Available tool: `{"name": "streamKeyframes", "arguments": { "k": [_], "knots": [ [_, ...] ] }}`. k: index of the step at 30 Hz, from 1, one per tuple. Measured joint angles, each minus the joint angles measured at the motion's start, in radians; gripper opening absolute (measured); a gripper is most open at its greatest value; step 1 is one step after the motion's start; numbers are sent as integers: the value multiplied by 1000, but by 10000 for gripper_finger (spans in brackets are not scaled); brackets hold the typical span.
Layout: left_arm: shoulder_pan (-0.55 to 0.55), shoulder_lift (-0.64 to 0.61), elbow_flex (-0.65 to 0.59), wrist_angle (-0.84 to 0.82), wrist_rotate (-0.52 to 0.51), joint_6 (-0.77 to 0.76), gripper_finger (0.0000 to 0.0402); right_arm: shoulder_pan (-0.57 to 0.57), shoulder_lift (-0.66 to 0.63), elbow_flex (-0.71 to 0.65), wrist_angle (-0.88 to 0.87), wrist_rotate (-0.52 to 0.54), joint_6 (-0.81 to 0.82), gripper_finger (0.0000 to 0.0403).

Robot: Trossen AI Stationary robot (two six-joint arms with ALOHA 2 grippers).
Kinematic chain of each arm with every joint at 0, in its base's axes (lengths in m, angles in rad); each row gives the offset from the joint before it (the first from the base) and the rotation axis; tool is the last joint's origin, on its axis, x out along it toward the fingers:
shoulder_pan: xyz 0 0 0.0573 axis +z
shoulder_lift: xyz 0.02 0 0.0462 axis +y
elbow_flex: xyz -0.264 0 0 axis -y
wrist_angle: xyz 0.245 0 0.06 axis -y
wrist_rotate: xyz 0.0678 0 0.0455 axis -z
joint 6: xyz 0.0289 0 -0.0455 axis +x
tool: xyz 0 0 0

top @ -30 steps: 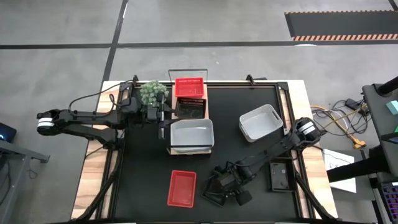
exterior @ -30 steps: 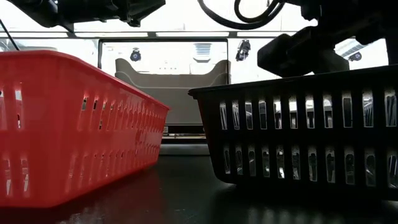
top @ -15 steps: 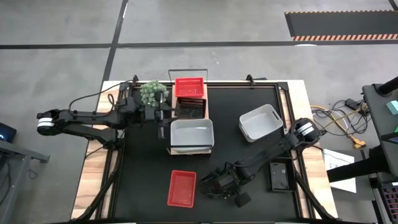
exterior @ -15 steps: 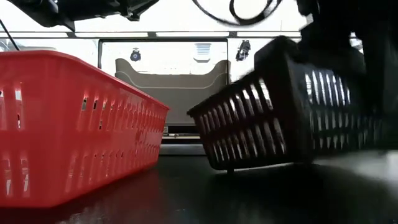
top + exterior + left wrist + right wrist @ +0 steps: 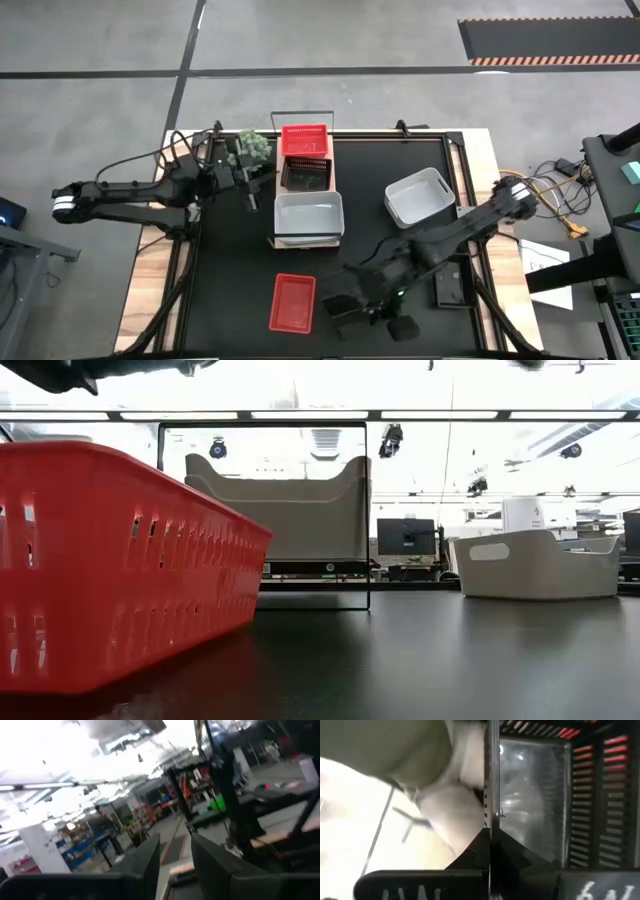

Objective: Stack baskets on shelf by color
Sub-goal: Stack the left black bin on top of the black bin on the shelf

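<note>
The wooden shelf (image 5: 271,238) carries a red basket (image 5: 305,141), a black one (image 5: 305,175) and a white one (image 5: 308,215) in a row. A second red basket (image 5: 293,302) (image 5: 110,560) lies near the table's front edge. A white basket (image 5: 420,197) (image 5: 535,565) stands on the right. My right gripper (image 5: 358,295) (image 5: 490,837) is shut on a loose black basket (image 5: 345,308) just right of the front red one. My left gripper (image 5: 250,195) (image 5: 175,862) hovers open and empty left of the shelf. My right gripper pinches the black basket's thin wall edge (image 5: 490,795) between its two fingers, one on each side of the wall. A slotted wall (image 5: 615,795) of the basket stands beside the fingers. The basket is lifted clear of the table and does not appear in the low view.
A green ball-shaped plant (image 5: 252,146) stands at the shelf's far left corner, close to my left arm. A flat dark block (image 5: 447,283) lies at the front right. Bare black tabletop stretches between the shelf and the right white basket.
My right gripper has shut on the black basket's wall, tipped the basket up on one edge and then raised it off the table, out of the low view. My left gripper has drawn back a little toward the table's left edge.
</note>
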Motion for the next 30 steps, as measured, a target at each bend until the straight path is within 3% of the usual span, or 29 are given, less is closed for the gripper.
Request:
{"name": "streamKeyframes", "arguments": {
  "k": [6,11,15,22,30],
  "knots": [
    [1,-58,-1,-98,-3,7,96,-2,-132,87,-3,194,-87,8],
    [1,-93,-2,-163,-14,44,96,-17,-230,129,-19,606,-201,8],
    [1,-110,-3,-181,-75,83,96,-87,-262,138,-66,778,-267,8],
    [3,-120,-10,-179,-123,163,96,-308,-203,135,-78,785,-343,8],
    [46,-134,-34,-177,-128,209,96,-534,-65,140,-106,657,-415,8]
  ]
}}
